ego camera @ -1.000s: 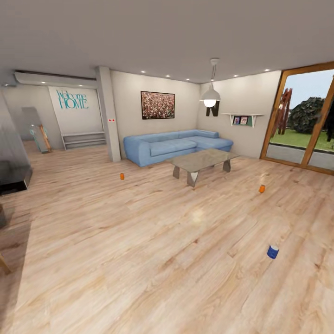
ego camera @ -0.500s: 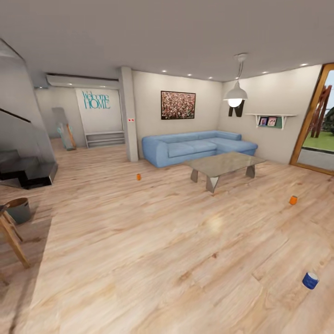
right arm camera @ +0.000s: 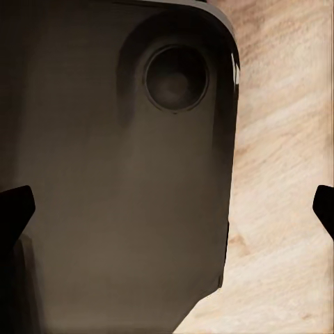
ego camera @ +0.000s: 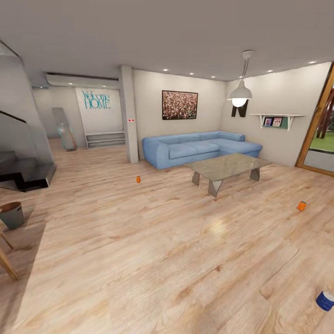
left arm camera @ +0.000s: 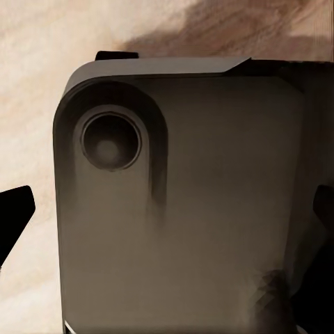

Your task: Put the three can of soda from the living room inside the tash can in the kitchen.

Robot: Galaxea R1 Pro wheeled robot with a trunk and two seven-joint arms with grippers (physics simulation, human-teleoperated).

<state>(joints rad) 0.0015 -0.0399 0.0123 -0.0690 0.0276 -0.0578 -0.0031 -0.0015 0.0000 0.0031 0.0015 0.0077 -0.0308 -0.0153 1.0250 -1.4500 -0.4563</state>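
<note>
The living room's light wood floor (ego camera: 153, 260) spreads across the head view. Against the far wall stands the blue sectional sofa (ego camera: 199, 147), with a framed picture (ego camera: 180, 105) above it and a pendant lamp (ego camera: 240, 93) hanging toward the right. In front of the sofa sits the low glass-topped coffee table (ego camera: 229, 166).

At the left edge, a grey round tash can (ego camera: 11, 215) stands on the floor beside wooden legs, well apart from the sofa.

Two orange cans are visible, both upright on the floor: one can of soda (ego camera: 138, 179) left of the coffee table, another can of soda (ego camera: 301, 205) to its right, near the glass door. A blue container (ego camera: 325, 300) lies near the lower right corner.

In each wrist view, a dark grey robot body panel sits close to the camera over wood floor. The left end effector (left arm camera: 167, 223) and right end effector (right arm camera: 167, 209) show black fingertips at opposite frame edges, spread wide apart, holding nothing.
</note>
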